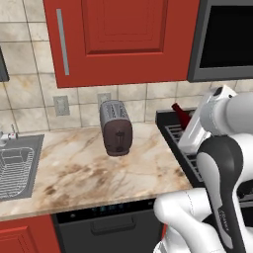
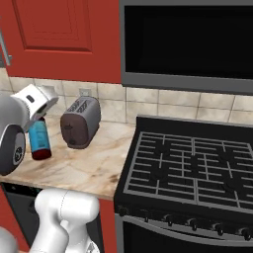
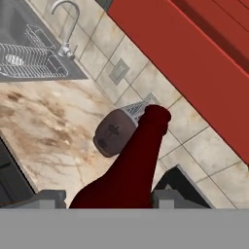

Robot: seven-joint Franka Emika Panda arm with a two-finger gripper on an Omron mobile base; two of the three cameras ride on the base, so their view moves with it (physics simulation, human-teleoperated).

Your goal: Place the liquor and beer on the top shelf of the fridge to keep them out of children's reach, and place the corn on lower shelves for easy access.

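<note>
The beer [image 3: 131,170] is seen in the hand view held between the two finger tips of the claw [image 3: 109,198], which is closed on the bottle's wide lower body. From the grip the long neck rises across the line of the claw, so the bottle's long axis is crosswise to the hand. In the right base view the blue-labelled body [image 2: 39,140] is seen hanging below the white hand, close above the marbled worktop [image 2: 94,163]; whether its base is touching the surface cannot be told. In the left base view only the dark red neck [image 1: 182,114] is shown beside the hand, tilted toward the tiled wall.

A toaster [image 1: 116,127] is standing on the worktop just beyond the bottle, with a sink [image 1: 17,165] well off to the left and a stove [image 2: 192,168] to the right.

The step in hand is judged to be the carrying of the beer toward the fridge. Since the bottle is held by its body with the neck up and the base already lowest, the hand will probably need little turning before it is set on the top shelf
</note>
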